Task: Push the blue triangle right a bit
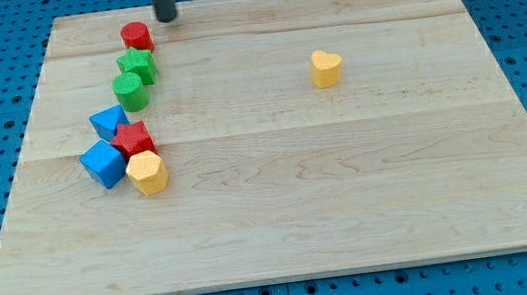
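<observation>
Blue triangle (pixel 109 121) sits in the bench's (pixel 283 226) left-hand cluster, touching the red star (pixel 132 138) to its right, with the blue cube (pixel 102 163) just below. Right of the triangle and well above it, the rod's tip (pixel 167 18) rests by the red cylinder (pixel 136 36); it has no hand to open or close. To shove rightward, it must get round to the triangle's left.

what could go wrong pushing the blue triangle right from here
1. The red star sits against the blue triangle on its right and lower side, so a rightward push would likely drag the star, and maybe the yellow hexagon, along.
2. My tip is at the view's top, right of the red cylinder. Reaching the triangle's left side means passing the green blocks, which it may knock.
3. The blue cube lies close below-left and could be clipped.
</observation>
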You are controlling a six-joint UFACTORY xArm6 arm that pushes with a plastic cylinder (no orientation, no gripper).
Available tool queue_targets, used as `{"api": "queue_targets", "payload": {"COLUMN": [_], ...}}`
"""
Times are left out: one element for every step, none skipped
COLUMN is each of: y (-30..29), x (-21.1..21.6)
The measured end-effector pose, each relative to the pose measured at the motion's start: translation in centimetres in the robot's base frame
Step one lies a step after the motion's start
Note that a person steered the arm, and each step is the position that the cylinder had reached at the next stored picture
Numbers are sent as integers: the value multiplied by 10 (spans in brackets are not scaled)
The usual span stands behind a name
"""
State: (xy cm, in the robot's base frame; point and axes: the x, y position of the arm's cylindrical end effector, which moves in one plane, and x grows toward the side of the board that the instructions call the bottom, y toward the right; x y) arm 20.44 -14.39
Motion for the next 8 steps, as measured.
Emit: {"api": "queue_targets", "payload": {"y": [-12,-17,-83,-105,-105,-87,-56,-65], "x": [39,40,37,128,188,228,227,226]}}
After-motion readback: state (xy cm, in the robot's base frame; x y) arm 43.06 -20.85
